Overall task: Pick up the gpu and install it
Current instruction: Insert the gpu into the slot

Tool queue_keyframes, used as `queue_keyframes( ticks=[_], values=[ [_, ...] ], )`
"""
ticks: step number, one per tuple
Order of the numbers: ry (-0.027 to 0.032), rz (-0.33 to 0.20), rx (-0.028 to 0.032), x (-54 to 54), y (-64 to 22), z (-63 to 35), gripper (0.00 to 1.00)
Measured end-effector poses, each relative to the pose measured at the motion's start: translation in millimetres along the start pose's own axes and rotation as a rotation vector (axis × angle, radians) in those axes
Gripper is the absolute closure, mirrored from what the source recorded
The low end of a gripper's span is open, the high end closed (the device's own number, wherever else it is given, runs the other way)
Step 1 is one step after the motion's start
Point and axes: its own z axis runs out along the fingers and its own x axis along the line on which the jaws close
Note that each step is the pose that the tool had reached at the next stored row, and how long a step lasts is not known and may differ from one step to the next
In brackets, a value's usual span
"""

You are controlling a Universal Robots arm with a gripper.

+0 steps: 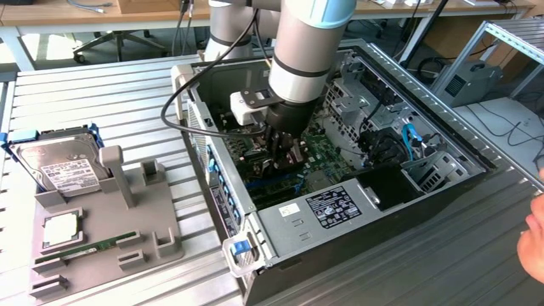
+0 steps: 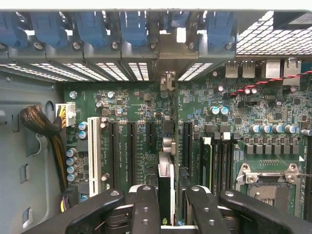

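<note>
The gripper (image 2: 165, 207) is lowered inside the open computer case (image 1: 374, 210) and closed on the gpu (image 2: 165, 183), which it holds edge-on, directly above the motherboard (image 2: 141, 105) and in line with the expansion slots (image 2: 131, 146); the card's bracket end points toward the case's rear slot openings (image 2: 122, 70). In the exterior view, the arm (image 1: 302, 57) descends into the case from above. On the counter (image 1: 102, 95), at the exterior view's left, a grey fixture (image 1: 106, 223) carries a hard drive (image 1: 55, 166) and a memory stick (image 1: 89, 248).
</note>
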Motion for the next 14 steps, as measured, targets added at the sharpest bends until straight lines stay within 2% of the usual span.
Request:
queue_keyframes(
  ticks=[7, 14],
  values=[
    [0.0002, 0.0, -0.0005, 0.0, -0.4, 5.0, 0.73],
    [-0.0016, 0.0, 0.0003, -0.1, -0.6, 5.9, 0.72]
  ],
)
